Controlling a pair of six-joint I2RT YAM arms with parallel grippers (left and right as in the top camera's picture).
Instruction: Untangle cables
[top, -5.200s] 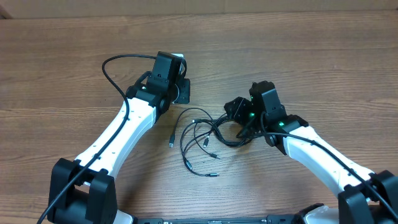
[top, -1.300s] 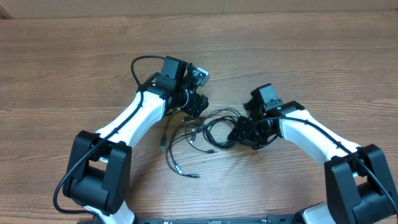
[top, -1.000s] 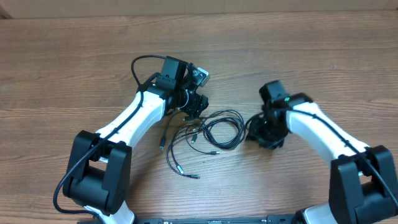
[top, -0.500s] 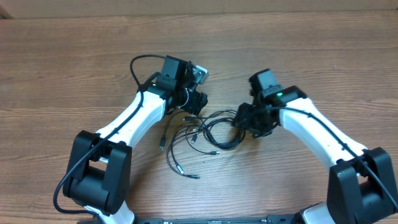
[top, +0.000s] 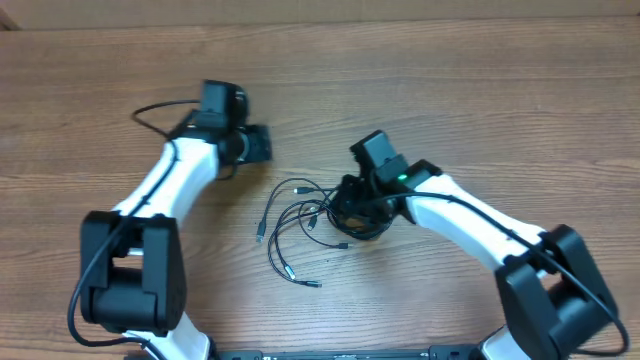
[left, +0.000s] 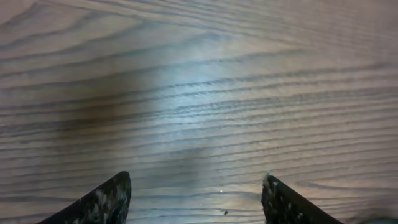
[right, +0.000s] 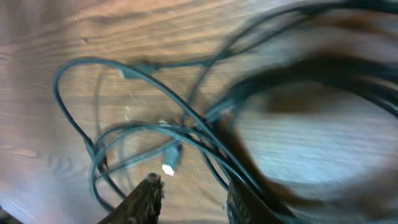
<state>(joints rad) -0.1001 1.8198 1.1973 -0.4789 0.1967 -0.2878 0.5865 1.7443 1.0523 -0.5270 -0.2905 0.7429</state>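
Observation:
The cables (top: 322, 210) lie as a thin black tangle at the table's middle, with loose strands trailing left and toward the front. In the right wrist view the cables (right: 186, 121) cross in blurred loops, and a silver-tipped plug (right: 169, 167) lies just ahead of the left finger. My right gripper (top: 348, 208) sits low over the coiled right side of the tangle. Seen close, the right gripper (right: 194, 193) has its fingers partly apart, with wood showing between them and strands running across the right finger. My left gripper (top: 262, 146) is far back left, away from the cables. In its own view the left gripper (left: 196, 190) is open over bare wood.
The wooden table (top: 480, 90) runs all round the tangle. A thicker black arm cable (top: 160, 106) loops behind the left wrist. Both white arms reach in from the front corners.
The left arm has swung back and left, away from the tangle. The right gripper has moved left onto the coil, and its jaws have narrowed.

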